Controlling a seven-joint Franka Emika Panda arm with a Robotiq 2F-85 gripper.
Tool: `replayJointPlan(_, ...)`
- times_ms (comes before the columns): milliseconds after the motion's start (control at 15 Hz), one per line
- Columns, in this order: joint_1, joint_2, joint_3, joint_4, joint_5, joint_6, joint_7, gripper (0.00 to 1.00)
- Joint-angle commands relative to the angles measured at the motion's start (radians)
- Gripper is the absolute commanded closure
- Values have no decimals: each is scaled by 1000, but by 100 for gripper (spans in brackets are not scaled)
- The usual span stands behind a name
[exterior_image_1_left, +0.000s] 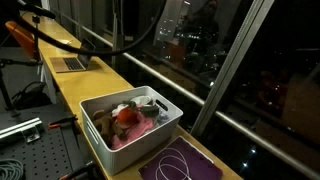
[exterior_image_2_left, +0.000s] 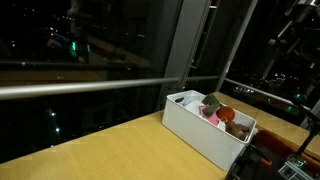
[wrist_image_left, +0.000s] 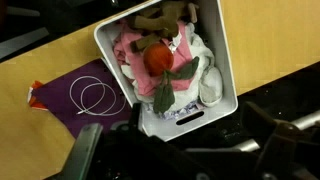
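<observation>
A white plastic bin (wrist_image_left: 222, 75) stands on a wooden counter (wrist_image_left: 270, 30). It holds a red-orange round plush (wrist_image_left: 157, 56) with two green leaves (wrist_image_left: 170, 88), pink cloth (wrist_image_left: 128, 50), a brown plush (wrist_image_left: 160, 17) and a white soft item (wrist_image_left: 210, 85). The bin also shows in both exterior views (exterior_image_1_left: 100, 125) (exterior_image_2_left: 195, 128). In the wrist view my gripper (wrist_image_left: 185, 155) is only dark, blurred shapes along the bottom edge, well above the bin's near handle side. Its fingers are spread apart, and nothing shows between them.
A purple cloth (wrist_image_left: 60, 95) with a coiled white cable (wrist_image_left: 93, 97) lies beside the bin, also seen in an exterior view (exterior_image_1_left: 180, 162). A laptop (exterior_image_1_left: 70, 62) sits farther along the counter. Dark windows with a metal railing (exterior_image_2_left: 90, 85) run along the counter.
</observation>
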Motion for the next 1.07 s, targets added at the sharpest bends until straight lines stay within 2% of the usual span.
replayJointPlan(0,-19,2,15,3,8,-3,-7,0)
replayJointPlan(667,-9,30,21,9,12,25,-14,0)
replayJointPlan(1000,9,135,58,22,5,169,-22,0)
